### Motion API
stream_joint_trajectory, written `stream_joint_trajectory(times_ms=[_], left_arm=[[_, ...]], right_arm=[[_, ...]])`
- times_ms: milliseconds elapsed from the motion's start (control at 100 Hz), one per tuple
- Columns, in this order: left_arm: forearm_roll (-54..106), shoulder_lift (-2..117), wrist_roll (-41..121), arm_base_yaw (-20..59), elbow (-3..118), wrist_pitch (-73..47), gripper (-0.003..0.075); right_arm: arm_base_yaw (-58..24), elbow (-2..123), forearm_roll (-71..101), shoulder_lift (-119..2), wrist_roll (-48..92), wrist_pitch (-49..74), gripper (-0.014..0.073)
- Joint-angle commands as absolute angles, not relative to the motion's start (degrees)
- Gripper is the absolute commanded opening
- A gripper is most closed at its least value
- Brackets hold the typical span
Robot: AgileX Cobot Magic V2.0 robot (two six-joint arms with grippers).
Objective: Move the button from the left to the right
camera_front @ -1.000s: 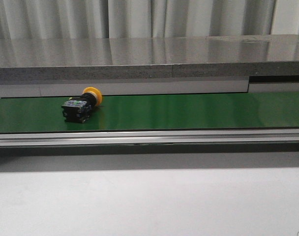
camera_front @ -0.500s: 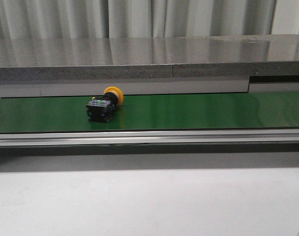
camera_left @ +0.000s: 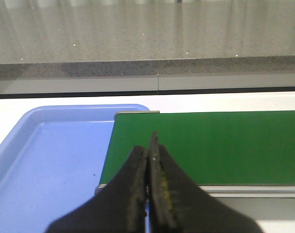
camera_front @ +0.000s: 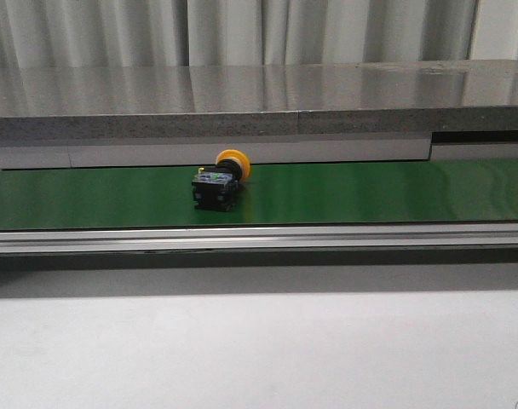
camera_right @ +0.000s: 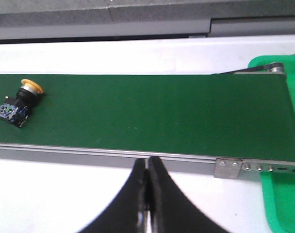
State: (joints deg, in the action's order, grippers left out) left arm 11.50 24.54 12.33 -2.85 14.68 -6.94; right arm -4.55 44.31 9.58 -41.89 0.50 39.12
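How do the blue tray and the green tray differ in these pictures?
The blue tray is pale blue and sits at one end of the green belt, seen from the left wrist. The green tray is bright green and sits at the other end, seen from the right wrist. Most of the blue tray shows and its visible part holds nothing; only a corner of the green tray shows. Both reach under the belt's end.

Ahead of me pale pleated curtains hang behind a long grey speckled stone counter whose glossy top mirrors their folds, a white desk fills the foreground, and soft even light falls over it all without any hard shadows
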Motion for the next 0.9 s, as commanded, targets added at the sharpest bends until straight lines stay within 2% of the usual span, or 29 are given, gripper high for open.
stream_joint_trajectory(times_ms=[0,280,370,560,610,680,890], left_arm=[[11.8,25.2,12.2,-2.5,16.3,-2.9,-0.0020],[11.8,25.2,12.2,-2.5,16.3,-2.9,-0.0020],[11.8,25.2,12.2,-2.5,16.3,-2.9,-0.0020],[11.8,25.2,12.2,-2.5,16.3,-2.9,-0.0020],[11.8,25.2,12.2,-2.5,16.3,-2.9,-0.0020],[11.8,25.2,12.2,-2.5,16.3,-2.9,-0.0020],[11.8,25.2,12.2,-2.5,16.3,-2.9,-0.0020]], right_arm=[[-4.6,48.3,12.5,-47.3,0.7,36.6,-0.0067],[-4.6,49.1,17.2,-59.2,0.7,36.8,-0.0045],[-4.6,49.1,17.2,-60.5,0.7,36.8,0.0045],[-4.6,49.1,17.2,-60.7,0.7,36.0,0.0396],[-4.6,49.1,17.2,-60.7,0.7,35.1,0.0456],[-4.6,49.1,17.3,-60.7,0.7,33.4,0.0490],[-4.6,49.1,21.6,-61.4,0.7,31.5,0.0490]])
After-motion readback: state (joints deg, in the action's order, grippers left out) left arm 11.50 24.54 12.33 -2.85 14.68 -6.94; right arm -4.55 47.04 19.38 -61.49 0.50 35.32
